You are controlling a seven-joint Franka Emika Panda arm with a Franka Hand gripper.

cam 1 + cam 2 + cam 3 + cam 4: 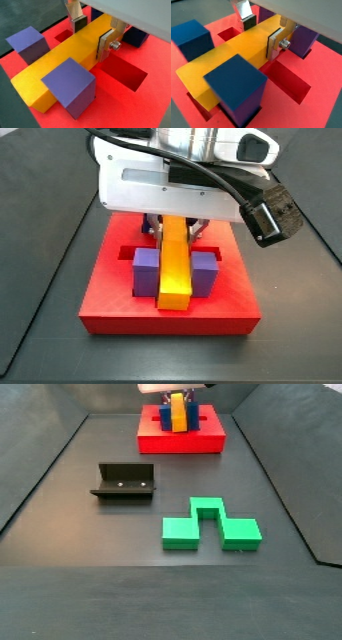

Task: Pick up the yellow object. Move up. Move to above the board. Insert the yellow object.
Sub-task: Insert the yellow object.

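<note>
The yellow object (63,60) is a long bar lying along the red board (143,107), low between the upright posts. In both wrist views my gripper (90,42) (261,39) straddles its far half. One pad (79,23) stands at one long edge and the other finger (103,46) presses flat on the opposite side, so it is shut on the bar. Two purple posts flank the bar's near end. In a side view the bar (174,278) runs between two purple posts (143,270), and the fingers show below the wrist.
An empty cut-out slot (123,72) opens in the board beside the bar. On the dark floor, away from the board (181,439), stand the fixture (124,482) and a green notched block (210,527). Dark walls ring the floor.
</note>
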